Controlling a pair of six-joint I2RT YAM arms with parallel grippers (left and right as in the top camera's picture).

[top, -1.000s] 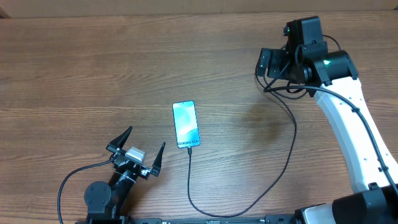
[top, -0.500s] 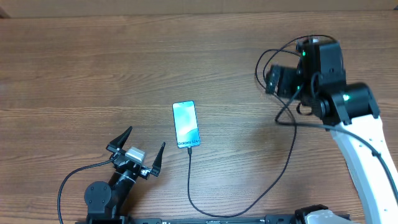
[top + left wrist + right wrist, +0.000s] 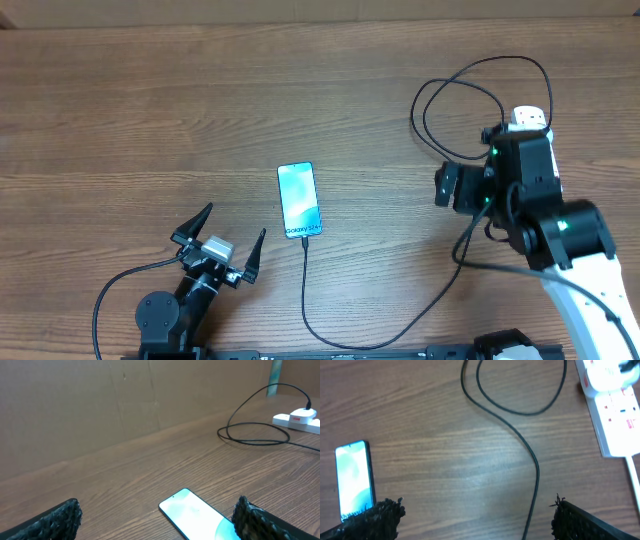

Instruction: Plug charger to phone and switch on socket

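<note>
The phone [image 3: 300,199] lies screen up on the table, its blue screen lit; it also shows in the left wrist view [image 3: 196,516] and the right wrist view [image 3: 354,481]. The black charger cable [image 3: 455,268] runs from the phone's near edge, curves right and loops at the back right [image 3: 536,467]. The white socket strip [image 3: 614,407] lies at the far right with a plug in it [image 3: 306,411]; in the overhead view my right arm hides most of the strip [image 3: 528,117]. My left gripper [image 3: 222,246] is open and empty left of the phone. My right gripper [image 3: 477,511] is open and empty above the cable.
A brown cardboard wall [image 3: 100,405] stands along the table's far edge. The strip's thick white cord [image 3: 634,477] runs off toward the near right. The wood table [image 3: 150,120] stretches to the left and back.
My right arm has drawn back from the far right toward the near side, uncovering the cable loop and part of the socket strip. The left arm, phone and cable have not moved.
</note>
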